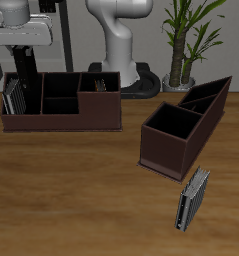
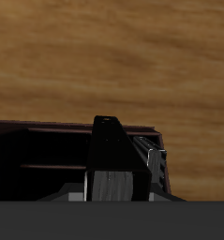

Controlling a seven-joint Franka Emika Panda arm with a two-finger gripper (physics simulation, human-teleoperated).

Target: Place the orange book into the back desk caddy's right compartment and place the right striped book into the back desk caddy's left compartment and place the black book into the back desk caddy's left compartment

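A long, low dark brown desk caddy [image 2: 48, 155] sits on the wood-grain surface [image 2: 112, 56]. A small plain black hardcover book [image 2: 112, 155] is held upright by the gripper at its end section — a dark grey-striped book [image 2: 151, 159] just beside it, their lower parts hidden.

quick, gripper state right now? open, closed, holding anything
gripper: above the back desk caddy, at the end where the striped book stands; the wrist view shows a black book held between the fingers.
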